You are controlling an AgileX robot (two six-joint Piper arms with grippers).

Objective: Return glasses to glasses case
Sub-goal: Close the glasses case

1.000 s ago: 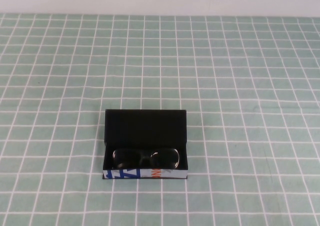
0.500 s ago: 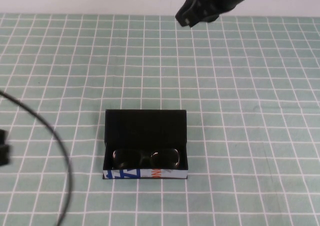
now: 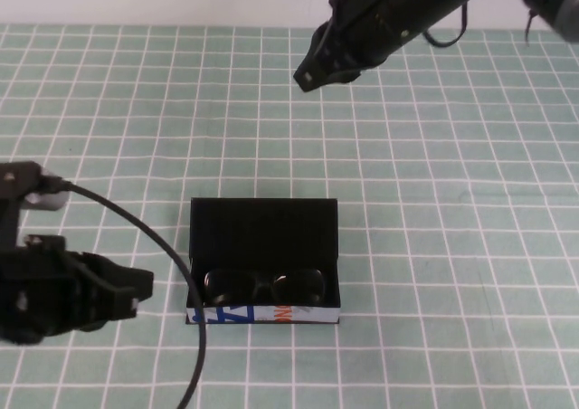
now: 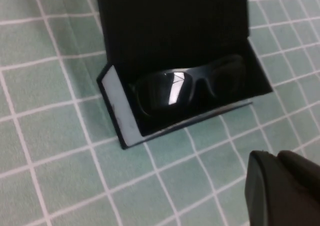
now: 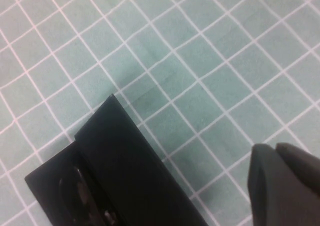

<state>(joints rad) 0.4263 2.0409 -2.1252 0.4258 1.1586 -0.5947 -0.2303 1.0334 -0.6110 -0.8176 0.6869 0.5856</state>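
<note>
On a table covered by a green cloth [image 3: 470, 201] with a white grid, the glasses case [image 3: 263, 228] is lying open near the middle, its flat lid folded back toward the far side and its white strip with blue and orange print facing the robot. The glasses [image 3: 264, 285] are sitting inside the case, lenses catching a faint glare, tucked just behind the printed front wall.

The right gripper [image 3: 312, 72] is hanging above the far part of the table, well apart from the case and beyond its lid, at the end of a dark arm reaching in from the upper right. Its fingers are pressed together, clenched on nothing, touching neither the case nor the glasses. From the right wrist camera, the folded-back lid and one corner of the case are showing to the left of the dark fingertips.

The left gripper [image 3: 136, 291] is hanging above the table on the robot's left side, just beside the case's left wall, with a black cable [image 3: 172, 264] looping past it. Whether its fingers are parted or closed I cannot tell; nothing is visibly in them. From the left wrist camera, the glasses are lying in the open case, with the fingertips near the printed front wall.
</note>
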